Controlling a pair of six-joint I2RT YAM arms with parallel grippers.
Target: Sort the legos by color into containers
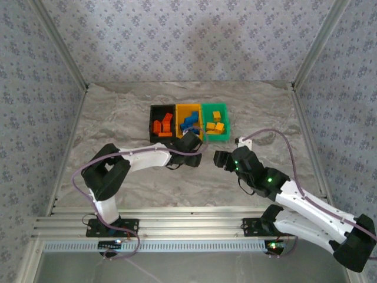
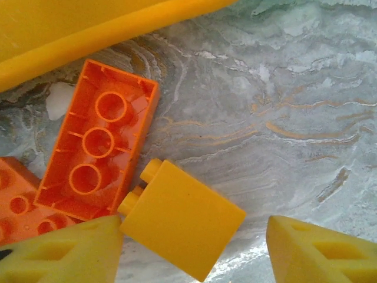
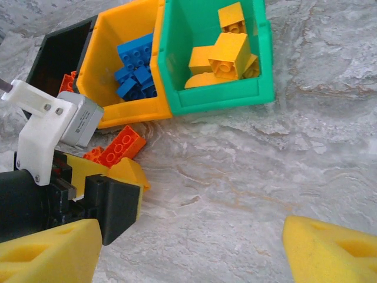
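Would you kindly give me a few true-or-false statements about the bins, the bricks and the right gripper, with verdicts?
1. The green bin holds yellow bricks. True.
2. The blue bricks lie in the black bin. False: they lie in the yellow bin; the black bin holds red-orange ones.
3. An orange brick lies underside up on the table. True.
4. The right gripper grips a brick. False: it is open and empty.
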